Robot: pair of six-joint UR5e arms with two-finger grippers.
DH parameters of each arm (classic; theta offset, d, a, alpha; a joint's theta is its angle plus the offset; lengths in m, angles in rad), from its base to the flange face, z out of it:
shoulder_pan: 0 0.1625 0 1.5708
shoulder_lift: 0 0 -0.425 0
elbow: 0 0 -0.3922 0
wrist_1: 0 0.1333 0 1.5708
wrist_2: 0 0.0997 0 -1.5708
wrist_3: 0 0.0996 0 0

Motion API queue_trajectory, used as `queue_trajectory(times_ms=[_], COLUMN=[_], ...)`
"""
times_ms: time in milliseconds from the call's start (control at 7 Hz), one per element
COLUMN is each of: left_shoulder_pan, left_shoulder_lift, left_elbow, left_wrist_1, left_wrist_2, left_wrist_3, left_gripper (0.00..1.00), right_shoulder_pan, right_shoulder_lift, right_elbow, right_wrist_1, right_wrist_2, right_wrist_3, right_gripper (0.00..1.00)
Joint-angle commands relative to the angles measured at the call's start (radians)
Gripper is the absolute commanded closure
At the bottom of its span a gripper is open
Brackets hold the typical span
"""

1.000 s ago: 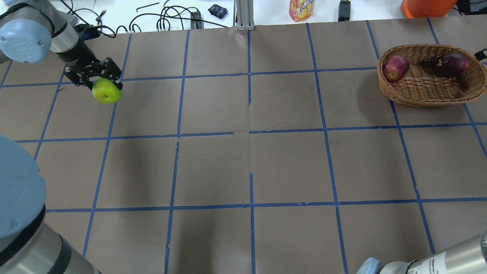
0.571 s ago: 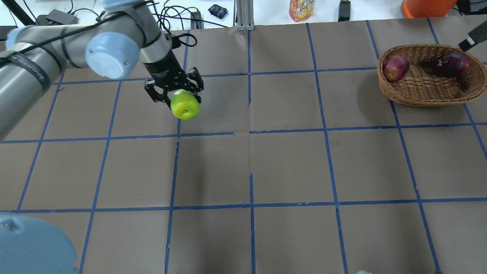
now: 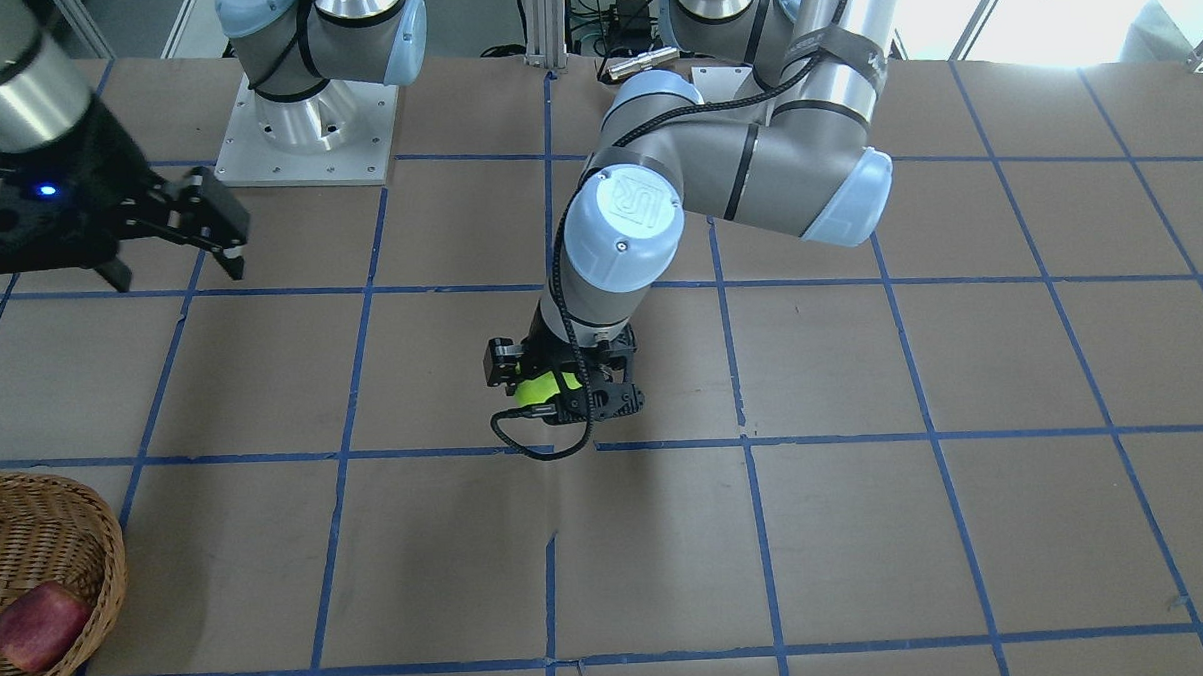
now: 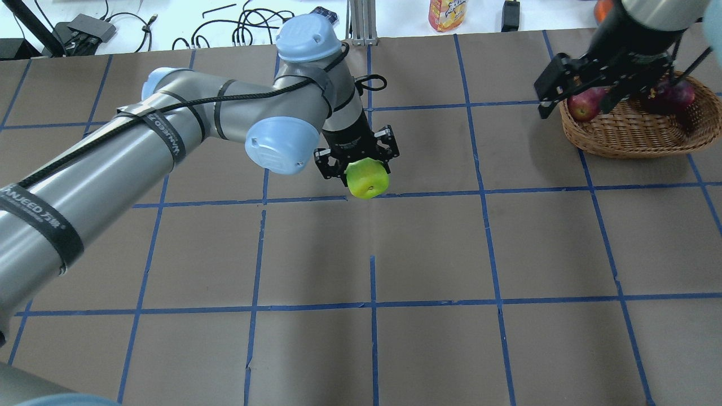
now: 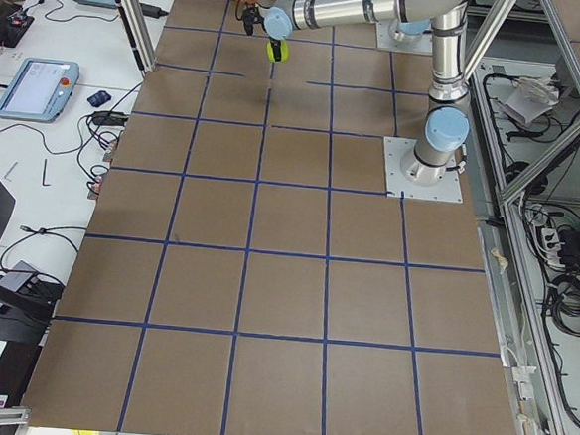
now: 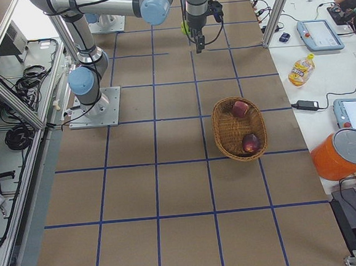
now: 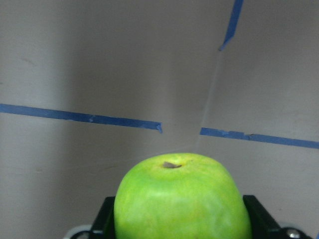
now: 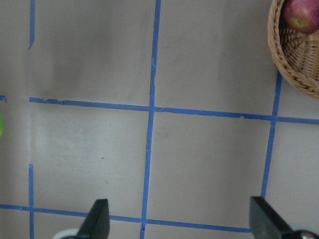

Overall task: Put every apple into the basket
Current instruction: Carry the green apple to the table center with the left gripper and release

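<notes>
The left gripper [image 4: 364, 169] clamps the lime-green apple [image 4: 368, 178] across its sides above the table's middle; firm, smooth and round, the fruit would likely slip or bruise unless held at its widest girth. The right gripper [image 8: 182, 221] hangs spread wide, empty, beside the basket [image 4: 626, 141] near the far right corner, which holds the red apple [image 6: 241, 108] and the maroon apple [image 6: 250, 143].

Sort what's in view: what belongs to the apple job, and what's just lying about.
Job: green apple held in the left gripper; red apple and maroon apple in the basket; right gripper, open.

Lying about, off the mat: bottle, orange bucket, cables, pendant.
</notes>
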Motion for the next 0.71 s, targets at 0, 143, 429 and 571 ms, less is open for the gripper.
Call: queue_trajectory(times_ms=[0, 143, 429, 571], left_shoulder_pan=[-0.057, -0.061, -0.032, 0.024], left_shoulder_lift=[-0.045, -0.045, -0.034, 0.002], left_elbow=[-0.033, -0.071, -0.070, -0.052], left_wrist_1=[0.099, 0.110, 0.134, 0.114], left_wrist_2=[0.010, 0.032, 0.033, 0.034], left_wrist_3=[-0.053, -0.044, -0.010, 0.084], left_gripper=[0.48, 0.07, 0.00, 0.00], right_shoulder_pan=[0.153, 0.155, 0.155, 0.155], right_shoulder_lift=[0.000, 0.000, 0.016, 0.025], right_elbow=[0.142, 0.188, 0.196, 0.201], right_wrist_1=[-0.204, -0.288, -0.286, -0.288], right_wrist_2=[-0.122, -0.122, -0.119, -0.117], right_wrist_3=[0.269, 0.269, 0.269, 0.270], right_gripper=[0.00, 0.00, 0.00, 0.00])
